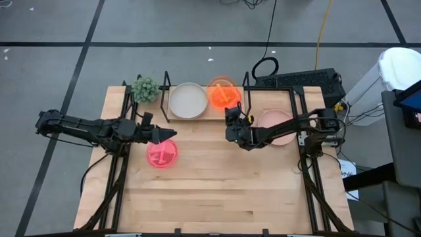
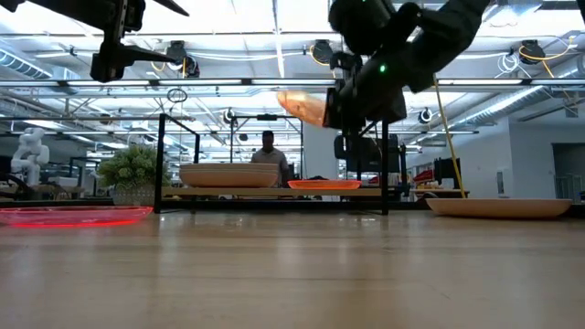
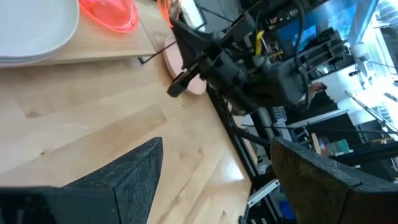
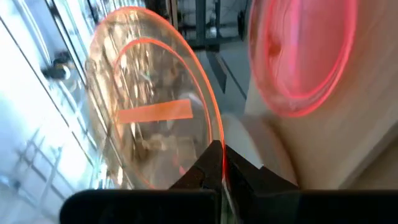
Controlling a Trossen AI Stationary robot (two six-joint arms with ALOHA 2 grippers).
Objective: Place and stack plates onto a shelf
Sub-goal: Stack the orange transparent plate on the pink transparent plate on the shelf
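The shelf (image 1: 205,113) stands at the table's far middle with a cream plate (image 1: 189,100) and an orange plate (image 2: 324,185) lying on its board. My right gripper (image 2: 331,108) hangs above the shelf's right part, shut on a translucent orange plate (image 2: 304,106). A neon pink plate (image 1: 162,154) lies flat on the table at the left. My left gripper (image 1: 168,134) hovers open just beyond it, touching nothing. A pale pink plate (image 1: 276,128) rests on the table under the right arm. My right gripper pinches the translucent orange plate by its rim (image 4: 215,147) between its two fingers. The fingers come at it roughly level. The plate is lifted clear and steeply tilted, standing out from the fingertips above the shelf.
A small green plant (image 1: 144,89) stands at the shelf's left end. The shelf's black wire end frames (image 2: 163,160) rise above its board. A keyboard (image 1: 302,80) lies beyond the table's far right corner. A person (image 2: 268,151) shows in the room behind.
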